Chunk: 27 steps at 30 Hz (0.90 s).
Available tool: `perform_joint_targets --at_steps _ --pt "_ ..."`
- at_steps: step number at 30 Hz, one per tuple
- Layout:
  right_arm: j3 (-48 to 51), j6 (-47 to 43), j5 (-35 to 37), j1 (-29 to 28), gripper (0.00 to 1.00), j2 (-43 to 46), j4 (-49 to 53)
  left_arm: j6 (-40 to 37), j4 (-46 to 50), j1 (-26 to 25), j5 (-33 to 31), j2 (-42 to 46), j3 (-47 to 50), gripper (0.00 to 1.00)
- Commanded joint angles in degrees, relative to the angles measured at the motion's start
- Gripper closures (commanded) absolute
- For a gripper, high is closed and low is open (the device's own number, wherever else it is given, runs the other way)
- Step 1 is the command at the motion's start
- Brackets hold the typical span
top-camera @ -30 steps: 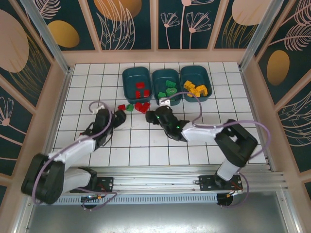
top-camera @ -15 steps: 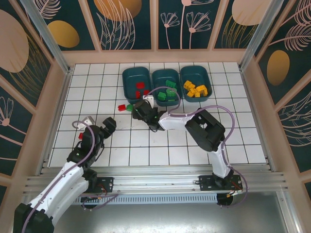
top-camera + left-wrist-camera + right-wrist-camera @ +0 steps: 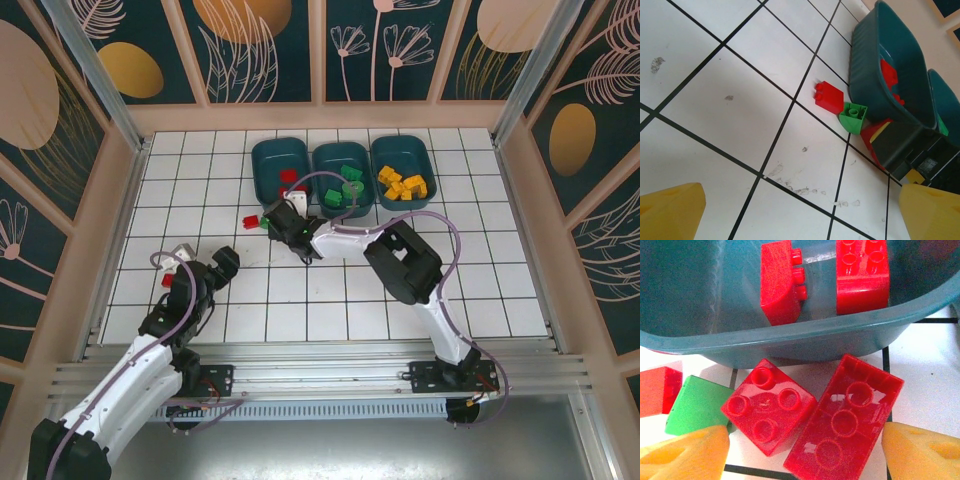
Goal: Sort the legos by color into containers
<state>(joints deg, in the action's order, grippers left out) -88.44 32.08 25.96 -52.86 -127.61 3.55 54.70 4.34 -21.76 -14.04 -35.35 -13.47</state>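
**Bricks loose beside the left tub, right gripper astride two of them**

Three dark teal, rounded plastic tubs stand in a row at the far side of the white tiled floor point(image 3: 480, 270). The left tub point(image 3: 268, 155) holds red lego bricks point(image 3: 782, 282), the middle tub point(image 3: 328, 158) holds green ones, and the right tub point(image 3: 400, 150) holds yellow-orange ones.

The right arm reaches left across the floor. The right gripper point(image 3: 805, 450) sits low, just on the near side of the left tub. Its yellow fingers point(image 3: 685, 452) are spread wide and pinch nothing. A square red plastic brick point(image 3: 767, 405) and a long red plastic brick point(image 3: 845, 417) lie close against each other between them. A green plastic brick point(image 3: 697, 405) lies left of the square one, and a small red brick point(image 3: 657, 390) lies further left.

The left gripper point(image 3: 800, 215) hangs at the near left, well apart from the tubs, with its jaws spread wide over bare tile.
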Motion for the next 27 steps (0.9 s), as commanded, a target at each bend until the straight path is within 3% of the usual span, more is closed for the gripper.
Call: perform_joint_targets --at_steps 1,18,27 --pt "-2.0 -1.2 2.9 0.4 0.24 -1.6 1.5 -1.2 -0.4 0.0 -0.7 0.5 1.0 0.02" --pt "4.4 -2.6 2.5 0.4 0.61 3.3 -3.1 -1.9 -2.1 0.0 -0.6 -1.7 0.7 0.01" --pt "15.2 -0.7 0.3 -0.1 0.69 12.6 -7.7 -2.0 -2.6 0.0 -0.3 -2.4 0.6 0.02"
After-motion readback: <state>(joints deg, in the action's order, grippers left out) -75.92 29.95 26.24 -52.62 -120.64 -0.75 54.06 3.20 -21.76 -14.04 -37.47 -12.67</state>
